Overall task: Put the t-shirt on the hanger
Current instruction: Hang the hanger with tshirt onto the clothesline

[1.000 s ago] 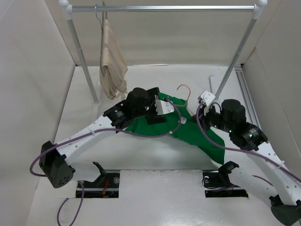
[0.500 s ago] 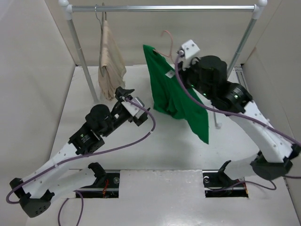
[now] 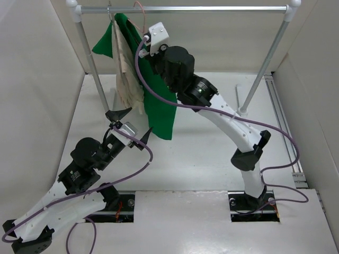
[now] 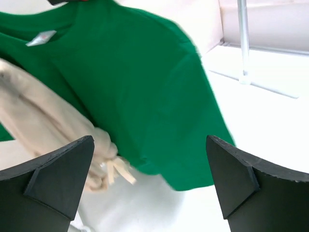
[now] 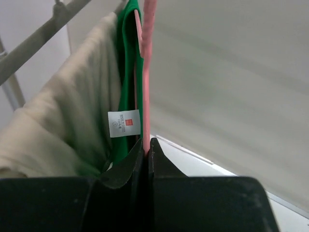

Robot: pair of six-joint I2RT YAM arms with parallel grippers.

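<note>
The green t-shirt (image 3: pixel 159 100) hangs on the pink hanger (image 3: pixel 139 7), held up at the left end of the rail, right beside the beige garment. My right gripper (image 3: pixel 147 38) is shut on the pink hanger's wire (image 5: pixel 147 72); the shirt's collar (image 5: pixel 127 58) with its white tag shows beside the wire. My left gripper (image 3: pixel 128 123) is open and empty, high over the table beside the shirt's hem. In the left wrist view the shirt (image 4: pixel 140 92) hangs ahead between my spread fingers (image 4: pixel 63 174).
A beige garment (image 3: pixel 126 69) hangs on a grey hanger at the left end of the metal rail (image 3: pixel 212 9). The rail's posts (image 3: pixel 267 58) stand left and right. White walls close in the table.
My right arm has swung the hanger and shirt up and left, from mid-rail to beside the beige garment. My left arm has pulled back toward its base, gripper still open.
</note>
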